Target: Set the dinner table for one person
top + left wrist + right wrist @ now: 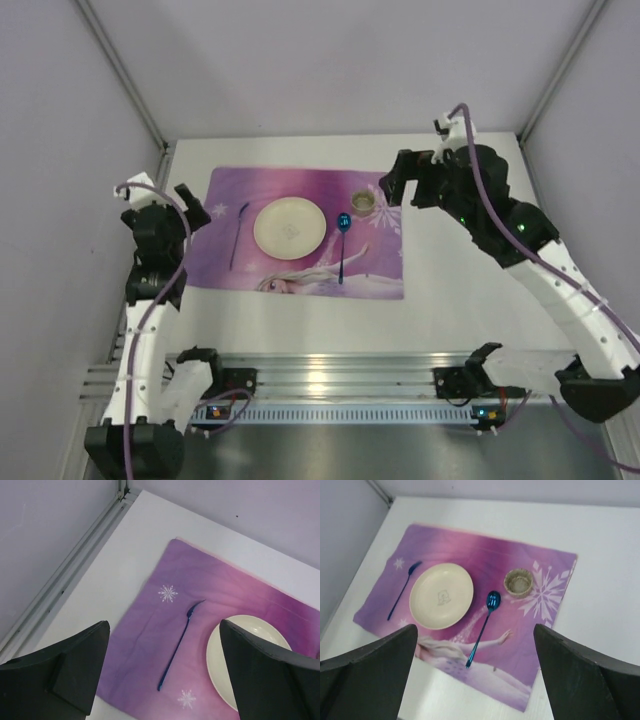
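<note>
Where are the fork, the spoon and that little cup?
blue fork (177, 645): left wrist view, middle of its handle.
blue spoon (481, 632): right wrist view, middle of its handle.
small cup (518, 583): right wrist view, its inside.

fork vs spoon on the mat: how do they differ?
Side: the fork lies left of the plate, the spoon right of it.
Head: the fork ends in a slim, narrow tip, the spoon in a round glossy bowl.
Look: the fork is thinner and darker, the spoon a brighter, shinier blue.
Shared: both are blue, lie flat on the purple placemat with heads toward the far edge, and are not touching the plate.
</note>
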You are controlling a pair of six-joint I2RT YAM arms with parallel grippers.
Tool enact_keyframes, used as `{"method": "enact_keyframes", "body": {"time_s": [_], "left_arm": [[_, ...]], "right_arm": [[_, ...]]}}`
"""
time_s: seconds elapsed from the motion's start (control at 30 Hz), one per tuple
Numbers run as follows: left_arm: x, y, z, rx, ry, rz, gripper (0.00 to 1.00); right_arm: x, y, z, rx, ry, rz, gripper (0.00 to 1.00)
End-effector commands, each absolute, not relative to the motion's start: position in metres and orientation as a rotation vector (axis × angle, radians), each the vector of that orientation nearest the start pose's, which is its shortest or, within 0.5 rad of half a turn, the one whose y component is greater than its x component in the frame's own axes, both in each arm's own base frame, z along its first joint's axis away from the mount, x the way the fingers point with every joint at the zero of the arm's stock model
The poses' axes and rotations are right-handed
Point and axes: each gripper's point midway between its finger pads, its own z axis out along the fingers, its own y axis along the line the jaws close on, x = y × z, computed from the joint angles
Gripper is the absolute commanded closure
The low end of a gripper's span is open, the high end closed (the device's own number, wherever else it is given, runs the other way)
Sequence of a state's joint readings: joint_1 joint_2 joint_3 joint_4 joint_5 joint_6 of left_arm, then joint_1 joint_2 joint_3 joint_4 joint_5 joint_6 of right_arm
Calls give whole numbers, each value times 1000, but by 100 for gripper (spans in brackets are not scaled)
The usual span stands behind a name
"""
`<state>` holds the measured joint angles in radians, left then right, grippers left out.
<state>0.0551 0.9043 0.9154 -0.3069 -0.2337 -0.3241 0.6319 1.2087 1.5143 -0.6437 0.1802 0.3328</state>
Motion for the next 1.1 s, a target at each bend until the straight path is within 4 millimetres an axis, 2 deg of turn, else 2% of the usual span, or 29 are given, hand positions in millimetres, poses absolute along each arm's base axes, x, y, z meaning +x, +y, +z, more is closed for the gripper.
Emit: {"method": "enact_keyframes", "body": {"time_s": [0.0,0.03,0.07,0.1,0.13,0.2,0.23,0.27,0.3,0.33,0.37,0.4,0.5,0.6,0.67,0.7,0.77,0.8,0.83,1.0,1.07], "left_arm": [[346,41,265,-340,1560,20,3],[345,42,231,-307,1623,55,1],[344,48,216,-331,1651,92,2],[344,49,202,-359,1679,91,2],[342,51,175,-376,1735,100,1],[348,49,169,-372,1683,77,1],[342,49,138,-363,1724,90,1],[347,51,151,-351,1631,89,1],[346,57,137,-381,1643,125,1],[343,61,124,-404,1656,138,1],[346,62,124,-409,1647,135,1],[348,59,109,-398,1693,128,1],[358,47,92,-337,1746,78,4],[380,42,103,-304,1713,54,5],[384,37,105,-273,1680,29,3],[385,33,91,-245,1715,33,3],[387,23,91,-192,1693,37,4],[386,11,83,-121,1695,59,4],[385,8,86,-106,1679,54,8],[387,18,82,-178,1708,101,6],[388,17,85,-181,1702,99,1]], "right_arm": [[290,174,392,-64,1728,505,0],[288,171,360,-62,1765,487,0],[283,168,359,-48,1736,503,0],[270,156,367,-14,1689,528,0],[266,153,349,-12,1708,520,0],[252,144,351,-4,1677,540,0],[250,141,343,4,1693,534,0],[247,138,339,13,1707,527,0],[242,133,330,21,1749,505,0],[238,131,333,22,1759,505,0],[235,128,332,21,1775,500,0],[229,124,327,15,1806,486,0],[220,116,322,22,1818,475,0],[213,109,314,51,1838,470,0],[211,108,311,64,1849,475,0],[210,108,311,75,1852,485,0],[211,111,312,81,1858,497,0],[211,112,312,94,1862,507,0],[212,113,313,98,1859,513,0],[225,125,309,117,1837,544,0],[233,128,304,87,1819,524,0]]}}
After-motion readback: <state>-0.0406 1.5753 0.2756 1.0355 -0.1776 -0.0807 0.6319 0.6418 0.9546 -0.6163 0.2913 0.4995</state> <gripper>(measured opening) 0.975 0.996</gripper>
